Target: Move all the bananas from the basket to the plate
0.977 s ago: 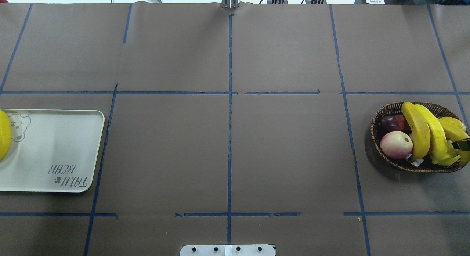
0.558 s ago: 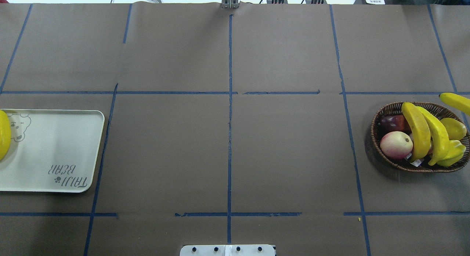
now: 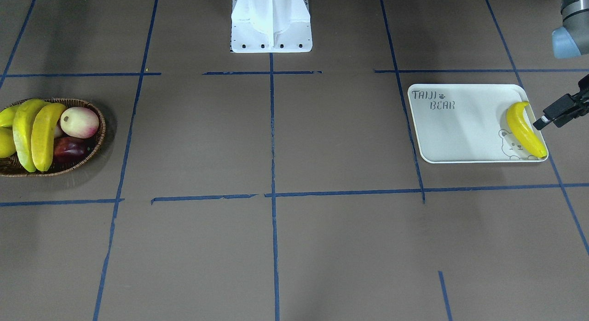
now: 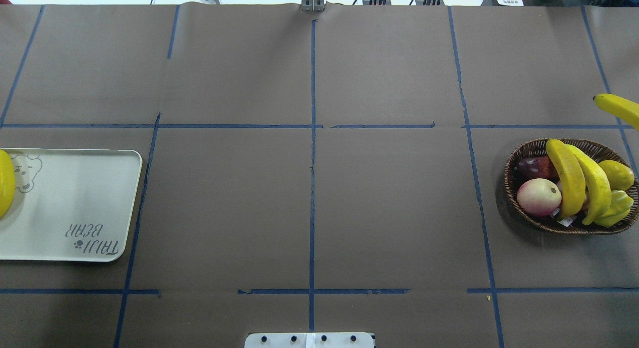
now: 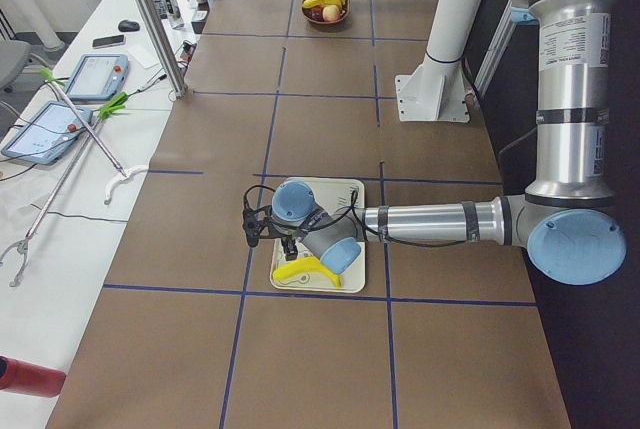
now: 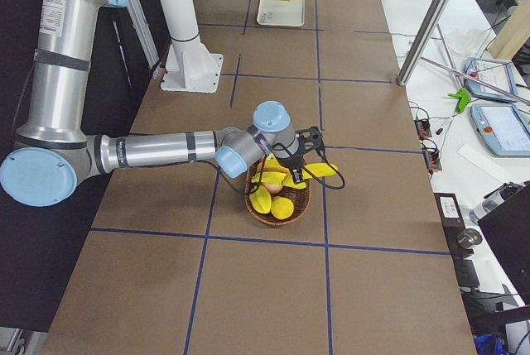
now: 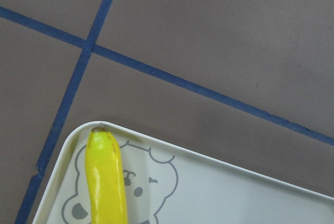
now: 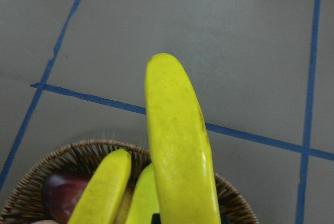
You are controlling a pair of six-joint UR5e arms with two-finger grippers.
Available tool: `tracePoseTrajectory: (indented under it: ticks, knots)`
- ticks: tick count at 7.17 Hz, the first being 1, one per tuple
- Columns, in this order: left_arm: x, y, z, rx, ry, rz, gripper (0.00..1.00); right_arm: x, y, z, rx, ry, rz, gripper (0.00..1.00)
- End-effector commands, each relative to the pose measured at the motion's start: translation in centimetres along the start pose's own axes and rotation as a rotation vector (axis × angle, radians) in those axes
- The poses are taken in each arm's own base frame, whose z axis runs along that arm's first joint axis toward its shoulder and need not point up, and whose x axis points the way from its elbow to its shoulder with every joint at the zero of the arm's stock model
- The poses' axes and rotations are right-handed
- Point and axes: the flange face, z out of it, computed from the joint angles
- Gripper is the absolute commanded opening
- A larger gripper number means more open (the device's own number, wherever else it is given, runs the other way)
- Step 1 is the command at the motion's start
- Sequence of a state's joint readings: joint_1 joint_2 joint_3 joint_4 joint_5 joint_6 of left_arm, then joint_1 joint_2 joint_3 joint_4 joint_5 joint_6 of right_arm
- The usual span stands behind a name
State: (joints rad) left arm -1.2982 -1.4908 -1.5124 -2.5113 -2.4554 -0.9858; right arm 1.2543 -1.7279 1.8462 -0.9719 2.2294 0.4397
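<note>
Nearest the robot, a white metal mounting base (image 4: 309, 340) sits at the edge of the brown paper-covered worktop (image 4: 224, 198), which is crossed by blue tape lines.

Further out on the robot's left lies the flat off-white rounded-rectangle plate (image 4: 75, 203) printed "TAIJI BEAR". It carries one long, glossy yellow toy banana (image 3: 524, 130), lying along its outer short rim over the bear-face outline. The left gripper (image 3: 559, 111) hovers just outside that rim, close beside this banana but apart from it. Its black fingers look parted and hold nothing.

At about the same depth on the robot's right stands the shallow oval brown wicker basket (image 4: 549, 225). It holds two curved yellow bananas (image 4: 569, 178) side by side across its middle. A pink-and-cream round fruit (image 4: 539, 197) and a dark red fruit (image 4: 534, 166) lie on their inner side. A stubby yellow pear (image 4: 616, 174) and a yellow-green ridged starfruit (image 4: 616, 208) lie on their outer side.

A fourth banana (image 4: 619, 108) reaches over and past the basket's far rim, clear of the wicker. The right gripper (image 6: 298, 171) is at one end of it. This gripper is clenched on the fruit.
</note>
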Motion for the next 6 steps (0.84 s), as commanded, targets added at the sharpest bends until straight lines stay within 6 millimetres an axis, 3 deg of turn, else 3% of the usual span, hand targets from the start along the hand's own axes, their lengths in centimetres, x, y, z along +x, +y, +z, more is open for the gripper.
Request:
tracePoseTrajectory:
  ticks: [1, 2, 3, 4, 5, 6]
  knots:
    - [6.4, -1.0, 0.8, 0.025, 0.118, 0.162, 1.0, -7.8, -5.0, 1.7, -0.01, -0.138, 0.061, 0.0]
    - [9.8, -1.4, 1.9, 0.006, 0.152, 0.129, 1.0, -13.5, -7.1, 3.1, -0.023, -0.201, 0.068, 0.0]
    - [15.5, -2.2, 2.8, -0.011, 0.205, 0.058, 0.99, -18.2, -8.2, 3.7, -0.033, -0.252, 0.088, 0.0]
    - [21.0, -2.6, 2.8, -0.035, 0.258, -0.039, 0.99, -21.2, -8.3, 3.7, -0.011, -0.318, 0.103, 0.0]
    - [27.1, -0.7, 4.6, -0.114, 0.301, -0.124, 0.99, -23.8, -7.3, 3.7, 0.032, -0.398, 0.141, 0.0]
    - [32.5, 0.5, 5.5, -0.181, 0.335, -0.227, 0.99, -27.8, -7.1, 4.1, 0.073, -0.475, 0.159, 0.0]
